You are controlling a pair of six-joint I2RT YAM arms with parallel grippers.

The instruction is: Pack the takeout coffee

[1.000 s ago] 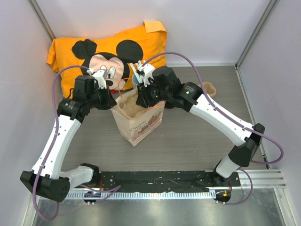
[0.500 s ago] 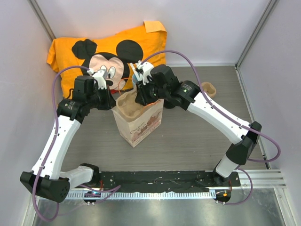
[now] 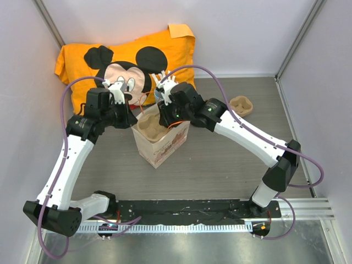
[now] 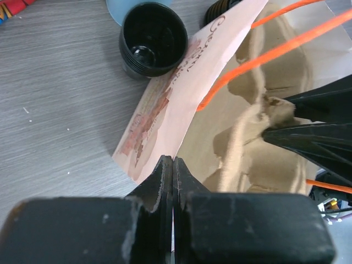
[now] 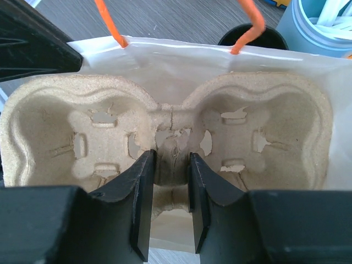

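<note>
Top view: the left hand [image 3: 131, 117] pinched the rim of the printed brown paper bag [image 3: 165, 151] on the grey desk [image 3: 220, 165]. The right hand [image 3: 164, 120] reached inside.

Left wrist: a black ridged edge, seemingly a stack of black cups, peeked past the bag's far side, apart from that hand's shut fingers.

Right wrist: narrowly set fingers clamped the beige moulded-pulp cup carrier [image 5: 264, 137] at its centre ridge.

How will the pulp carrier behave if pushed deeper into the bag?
Probably light yet stiff: the pulp carrier holds its shape though the right gripper grips only its middle bridge. That bridge looks creased, so it may tear. The thin paper bag likely buckles first.
</note>
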